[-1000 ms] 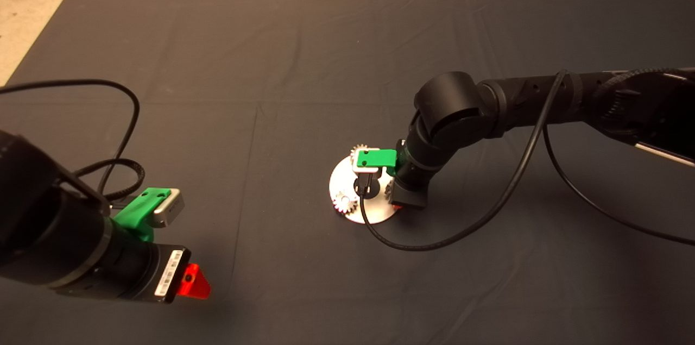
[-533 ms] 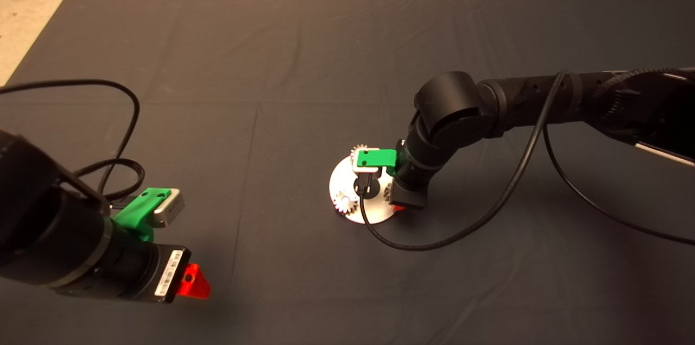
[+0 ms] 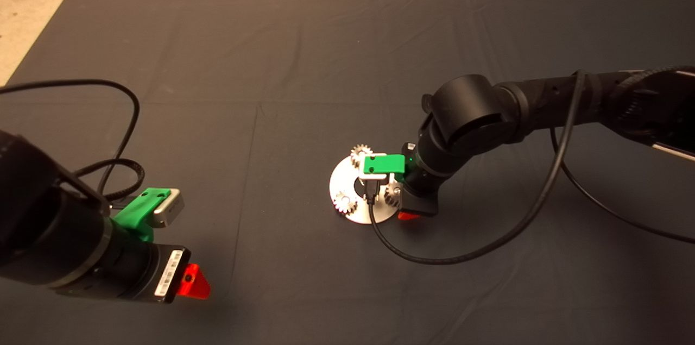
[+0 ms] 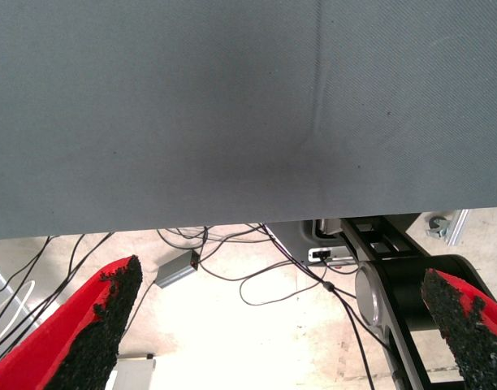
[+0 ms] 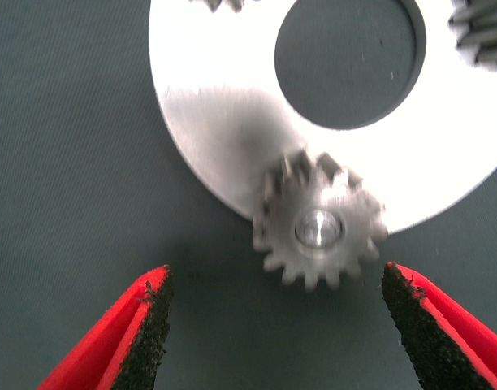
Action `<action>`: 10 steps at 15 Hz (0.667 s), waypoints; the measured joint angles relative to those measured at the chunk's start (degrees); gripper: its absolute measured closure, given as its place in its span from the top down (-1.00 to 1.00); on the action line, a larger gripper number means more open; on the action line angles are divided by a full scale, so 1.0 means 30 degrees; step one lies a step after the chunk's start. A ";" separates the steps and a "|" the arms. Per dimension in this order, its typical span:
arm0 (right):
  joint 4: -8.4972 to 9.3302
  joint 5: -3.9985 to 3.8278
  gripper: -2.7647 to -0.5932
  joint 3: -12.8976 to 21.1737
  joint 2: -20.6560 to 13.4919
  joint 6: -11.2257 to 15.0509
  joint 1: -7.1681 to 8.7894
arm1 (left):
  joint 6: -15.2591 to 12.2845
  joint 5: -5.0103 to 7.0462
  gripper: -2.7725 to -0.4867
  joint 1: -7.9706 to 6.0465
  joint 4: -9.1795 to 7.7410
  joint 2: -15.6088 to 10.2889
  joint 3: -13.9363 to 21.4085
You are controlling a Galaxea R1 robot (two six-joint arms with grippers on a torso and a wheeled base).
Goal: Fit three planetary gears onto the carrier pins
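Note:
The shiny round disc (image 3: 347,184) lies mid-mat with three planetary gears on it: one at its far edge (image 3: 359,152), one at its near left (image 3: 343,202), one at its right (image 3: 392,195). In the right wrist view the right-hand gear (image 5: 320,229) sits on a carrier pin (image 5: 317,228) whose end shows in the bore. The other pins are hidden under gears. My right gripper (image 5: 277,280) is open and empty, just off the disc's (image 5: 224,122) rim beside that gear; it shows in the head view (image 3: 405,215). My left gripper (image 3: 193,282) is parked at the lower left, open (image 4: 281,284).
The right arm's black cable (image 3: 461,252) loops over the mat in front of the disc. The left wrist view looks past the mat's edge at floor cables (image 4: 257,276) and a black frame (image 4: 395,292).
My right arm has moved slightly to the right, still close to the disc. The gear at the disc's right, earlier covered by the gripper, now shows free on its pin.

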 joint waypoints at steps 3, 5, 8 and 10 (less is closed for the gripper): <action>0.0065 0.0077 0.28 0.1227 -0.1651 0.0108 0.0252 | 0.0000 0.0008 0.75 0.0000 0.0000 -0.0008 0.0000; 0.0154 0.0106 0.35 0.2408 -0.3784 0.0361 0.0420 | 0.0000 0.0006 0.76 0.0000 0.0000 0.0053 0.0028; 0.0435 -0.0110 0.46 0.4455 -0.7588 0.0628 0.0449 | 0.0000 0.0016 0.87 0.0000 -0.0102 0.0138 0.0191; 0.1178 -0.0014 0.58 0.5886 -0.9724 0.0884 0.0597 | -0.0008 -0.0001 0.97 0.0000 -0.0123 0.0211 0.0199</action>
